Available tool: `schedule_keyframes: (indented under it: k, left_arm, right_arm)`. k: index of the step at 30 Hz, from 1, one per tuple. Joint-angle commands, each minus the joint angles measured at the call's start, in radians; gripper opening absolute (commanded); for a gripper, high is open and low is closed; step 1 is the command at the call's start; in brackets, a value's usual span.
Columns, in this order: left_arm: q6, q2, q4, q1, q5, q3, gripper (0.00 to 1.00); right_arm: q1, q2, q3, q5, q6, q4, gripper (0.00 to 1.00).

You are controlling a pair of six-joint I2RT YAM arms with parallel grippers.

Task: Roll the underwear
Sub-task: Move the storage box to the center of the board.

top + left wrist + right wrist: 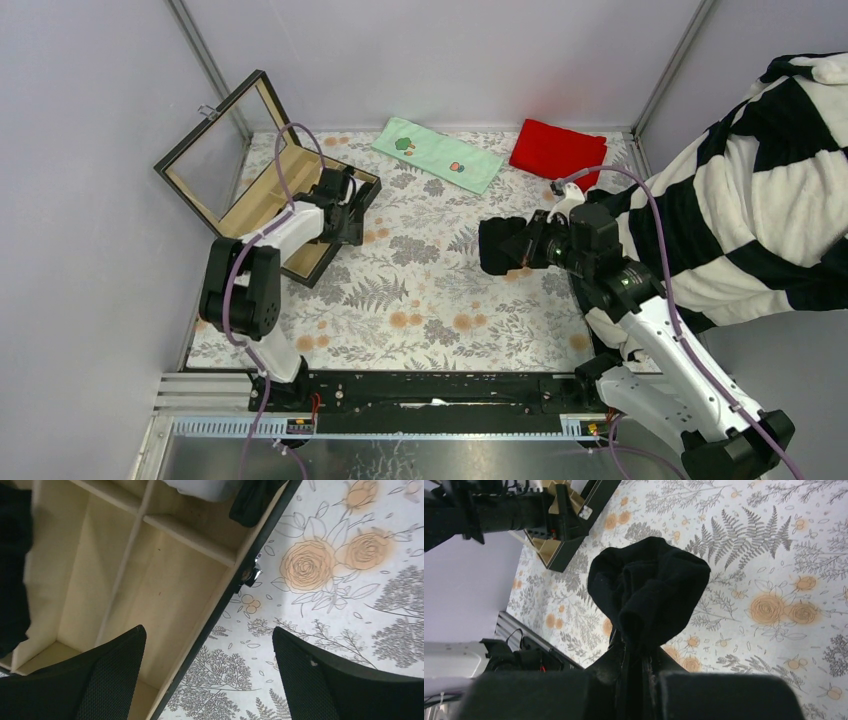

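Observation:
A bunched black underwear [649,590] hangs above the floral table cover, pinched at its lower end by my right gripper [638,655], which is shut on it. From above, this bundle [503,245] shows right of the table's middle, in front of the right gripper [532,250]. My left gripper [207,631] is open and holds nothing. It straddles the near rim of the wooden box [165,580], one finger over a compartment, the other over the table cover. From above, the left gripper [345,205] is at the box's right side. More black cloth [252,500] lies at the box's far edge.
The divided wooden box [262,195] stands at the back left with its glass lid [215,150] raised. A green towel [437,155] and a red cloth [556,150] lie along the back. A black-and-white striped blanket [760,200] fills the right side.

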Motion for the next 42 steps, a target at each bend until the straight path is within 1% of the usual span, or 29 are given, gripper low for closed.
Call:
schedule_keyframes:
  k: [1, 7, 10, 13, 16, 18, 21, 24, 27, 31, 34, 36, 39, 42]
  left_arm:
    - [-0.009, 0.047, -0.011, 0.012, 0.023, 0.027, 0.99]
    - [-0.084, 0.033, 0.004, -0.001, 0.304, -0.043, 0.99]
    - [-0.13, 0.007, 0.04, -0.07, 0.346, -0.079, 0.99]
    - [-0.198, 0.014, 0.087, -0.171, 0.391, -0.069, 0.99]
    - [-0.277, 0.061, 0.165, -0.273, 0.439, -0.009, 0.99]
    - [-0.314, 0.126, 0.189, -0.319, 0.453, 0.072, 0.99]
    - [-0.36, 0.194, 0.188, -0.346, 0.473, 0.191, 0.99]
    - [-0.379, 0.181, 0.184, -0.35, 0.481, 0.27, 0.99]
    - [-0.372, 0.116, 0.15, -0.351, 0.474, 0.337, 0.99]
    - [-0.346, 0.003, 0.077, -0.343, 0.438, 0.375, 0.99]
    - [-0.366, -0.136, 0.053, -0.297, 0.407, 0.319, 0.99]
    - [-0.373, -0.226, 0.053, -0.237, 0.444, 0.257, 0.99]
    - [-0.345, -0.379, 0.063, -0.158, 0.439, 0.163, 0.99]
    - [-0.294, -0.506, 0.036, -0.11, 0.37, 0.111, 0.99]
  right_arm:
    - [0.002, -0.031, 0.015, -0.064, -0.05, -0.065, 0.0]
    - [0.002, -0.067, -0.011, -0.059, -0.047, -0.078, 0.0]
    - [0.001, -0.094, -0.043, -0.054, -0.026, -0.068, 0.0]
    - [0.001, -0.122, -0.062, -0.039, -0.014, -0.067, 0.0]
    - [0.002, -0.141, -0.077, -0.008, 0.009, -0.083, 0.0]
    - [0.001, -0.144, -0.083, 0.002, 0.026, -0.098, 0.0]
    - [0.003, -0.142, -0.091, 0.026, 0.053, -0.125, 0.0]
    - [0.002, -0.141, -0.103, 0.079, 0.077, -0.153, 0.0]
    - [0.001, -0.13, -0.113, 0.117, 0.116, -0.16, 0.0]
    - [0.003, -0.055, -0.074, 0.063, 0.137, -0.123, 0.0]
    - [0.003, 0.064, 0.004, -0.015, 0.124, -0.12, 0.0]
    - [0.017, 0.147, 0.062, -0.046, 0.122, -0.113, 0.0]
    - [0.12, 0.292, 0.18, 0.012, 0.094, -0.122, 0.0]
    - [0.203, 0.461, 0.318, 0.048, 0.077, -0.131, 0.0]
